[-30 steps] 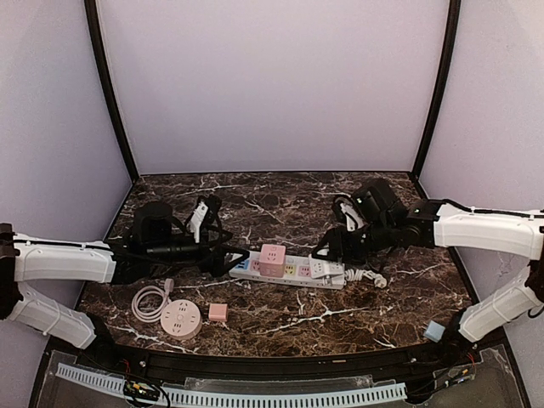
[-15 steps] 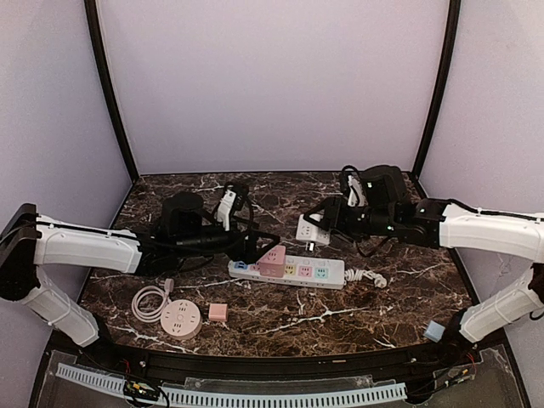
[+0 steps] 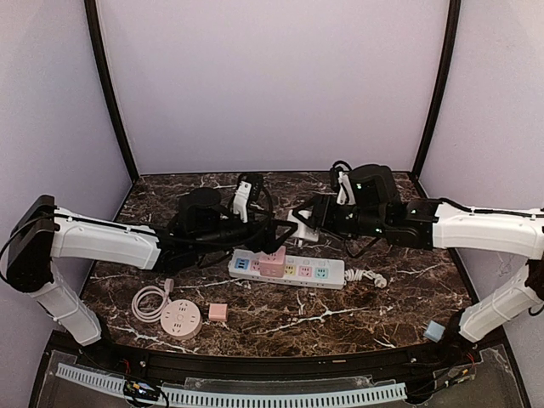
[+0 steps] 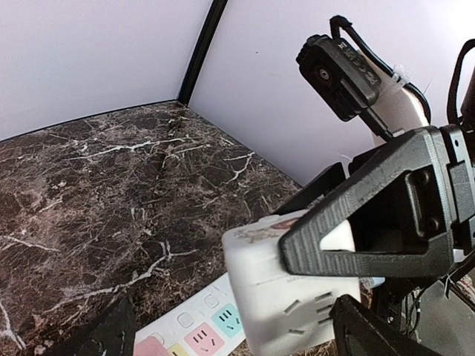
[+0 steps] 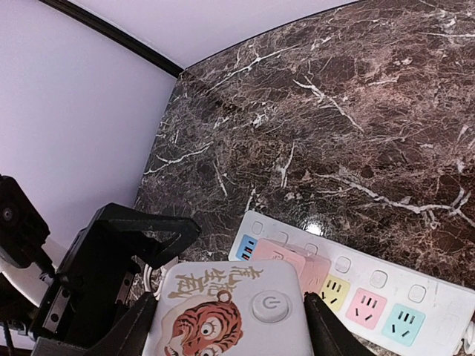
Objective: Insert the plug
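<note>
In the overhead view, the lower left of the marble table [image 3: 170, 200] carries a coiled white cable [image 3: 149, 302]. A round pink socket hub [image 3: 181, 320] sits beside the cable, and a small pink block [image 3: 218, 312] lies just to the hub's right.

Above them the left gripper [image 3: 274, 231] reaches toward the centre of the frame with its fingers spread. In its wrist view those fingers sit at the bottom corners, with the plug [image 4: 274, 304] between them and nearer the right-hand one. Whether either finger touches it cannot be told.

Below centre lies a white power strip [image 3: 331, 274] with coloured sockets, and a pink cube [image 3: 272, 259] is seated near its left end. The plug, a white block with a tiger sticker and a round button, sits just above the strip's middle in the frame, apart from it. The right gripper [image 3: 313, 223] comes in from the right and pinches it, with a finger [image 5: 137, 326] on each side.

A pale blue block [image 3: 434, 331] sits at the lower right, well apart.
</note>
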Controlling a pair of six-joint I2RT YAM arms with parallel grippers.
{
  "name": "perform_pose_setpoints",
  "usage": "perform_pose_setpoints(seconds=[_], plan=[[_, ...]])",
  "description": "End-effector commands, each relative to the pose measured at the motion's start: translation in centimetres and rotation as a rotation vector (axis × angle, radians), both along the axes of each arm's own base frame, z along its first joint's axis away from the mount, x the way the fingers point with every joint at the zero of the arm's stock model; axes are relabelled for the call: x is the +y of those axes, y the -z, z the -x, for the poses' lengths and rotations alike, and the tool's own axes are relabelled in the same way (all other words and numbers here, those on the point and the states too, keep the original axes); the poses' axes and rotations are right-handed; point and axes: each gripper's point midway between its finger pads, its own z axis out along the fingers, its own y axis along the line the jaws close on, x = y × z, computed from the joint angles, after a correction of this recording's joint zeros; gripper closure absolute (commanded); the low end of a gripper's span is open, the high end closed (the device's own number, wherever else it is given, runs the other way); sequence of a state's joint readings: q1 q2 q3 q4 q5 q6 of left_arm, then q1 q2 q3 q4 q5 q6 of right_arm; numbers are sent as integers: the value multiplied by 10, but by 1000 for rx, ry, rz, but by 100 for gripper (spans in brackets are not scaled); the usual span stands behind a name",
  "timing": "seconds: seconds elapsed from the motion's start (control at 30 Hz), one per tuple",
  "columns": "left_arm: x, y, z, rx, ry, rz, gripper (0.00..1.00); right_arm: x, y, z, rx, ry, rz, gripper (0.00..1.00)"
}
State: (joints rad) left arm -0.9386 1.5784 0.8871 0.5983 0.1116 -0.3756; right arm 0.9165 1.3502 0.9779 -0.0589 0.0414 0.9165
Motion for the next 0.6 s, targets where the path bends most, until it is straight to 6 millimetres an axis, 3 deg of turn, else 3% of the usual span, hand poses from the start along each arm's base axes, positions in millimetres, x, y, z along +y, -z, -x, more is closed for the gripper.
perform_pose_setpoints(seconds=[0.0,0.33,0.57], plan=[[-8,-8,10,-18,33,27,8,16,-38,-7,-84,0,-93,100],[-21,2,14,-9,52,1,9,22,-47,-9,-111,4,-112,100],[-17,-5,6,-34,-5,47,24,25,-47,-5,-112,-1,-113,100]])
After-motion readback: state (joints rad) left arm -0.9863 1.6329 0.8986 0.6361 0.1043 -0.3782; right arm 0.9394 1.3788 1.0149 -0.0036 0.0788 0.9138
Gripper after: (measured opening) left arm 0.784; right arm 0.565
